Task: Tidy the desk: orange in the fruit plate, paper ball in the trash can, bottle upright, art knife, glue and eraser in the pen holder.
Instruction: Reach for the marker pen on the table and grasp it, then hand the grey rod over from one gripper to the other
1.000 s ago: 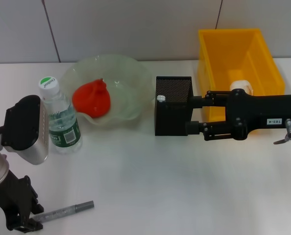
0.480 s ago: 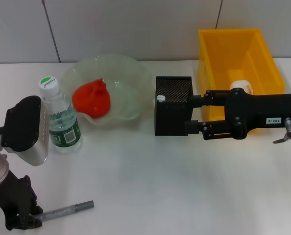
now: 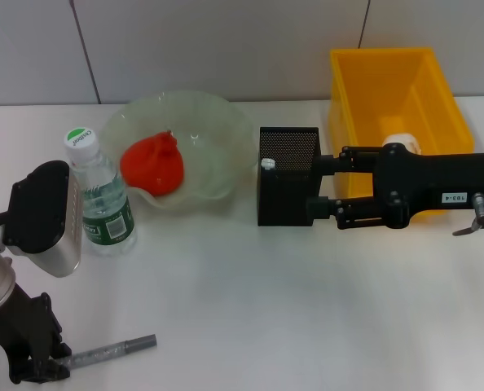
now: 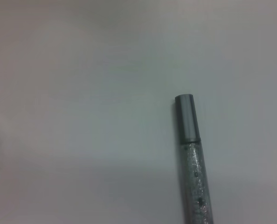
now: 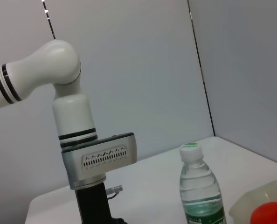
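Note:
A red-orange orange [image 3: 152, 163] lies in the glass fruit plate [image 3: 217, 130]. The bottle [image 3: 100, 198] stands upright beside the plate. A white paper ball [image 3: 405, 144] rests in the yellow trash can [image 3: 364, 90]. My right gripper [image 3: 314, 189] is open against the right side of the black mesh pen holder [image 3: 287, 183], where a small white thing [image 3: 267, 163] shows at the rim. A grey capped stick [image 3: 112, 352], art knife or glue, lies at the front left. My left gripper [image 3: 34, 371] is at its near end. The stick [image 4: 192, 154] shows at the lower right of the left wrist view.
My left arm's silver wrist housing [image 3: 42, 216] stands close to the bottle. The right wrist view shows that left arm [image 5: 89, 154], the bottle [image 5: 199, 191] and the orange [image 5: 271, 214] in the plate. Bare white tabletop [image 3: 250, 309] lies in front of the pen holder.
My right arm has hardly moved, staying at the pen holder. The left arm and the grey stick have hardly moved.

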You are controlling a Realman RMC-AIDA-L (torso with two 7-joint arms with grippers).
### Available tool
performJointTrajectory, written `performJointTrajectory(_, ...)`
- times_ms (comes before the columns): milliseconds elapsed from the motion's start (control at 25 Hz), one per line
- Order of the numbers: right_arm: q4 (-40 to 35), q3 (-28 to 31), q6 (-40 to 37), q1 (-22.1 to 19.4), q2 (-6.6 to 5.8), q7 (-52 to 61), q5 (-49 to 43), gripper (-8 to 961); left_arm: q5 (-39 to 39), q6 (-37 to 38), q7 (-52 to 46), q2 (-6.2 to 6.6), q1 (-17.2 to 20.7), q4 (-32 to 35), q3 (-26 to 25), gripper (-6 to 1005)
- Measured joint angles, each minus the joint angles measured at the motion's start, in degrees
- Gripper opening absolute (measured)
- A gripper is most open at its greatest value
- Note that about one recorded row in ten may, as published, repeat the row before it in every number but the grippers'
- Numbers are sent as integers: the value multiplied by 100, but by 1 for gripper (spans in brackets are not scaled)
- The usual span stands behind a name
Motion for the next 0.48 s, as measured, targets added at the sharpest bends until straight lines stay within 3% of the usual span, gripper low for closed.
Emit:
performJointTrajectory(280, 0, 18, 0, -13, 13, -34, 0, 760, 0, -7, 63, 0, -14, 8, 0, 231)
performJointTrajectory(480, 0, 18, -1, -17, 14, -37, 0, 759, 0, -12, 63, 1, -40, 67, -5, 166)
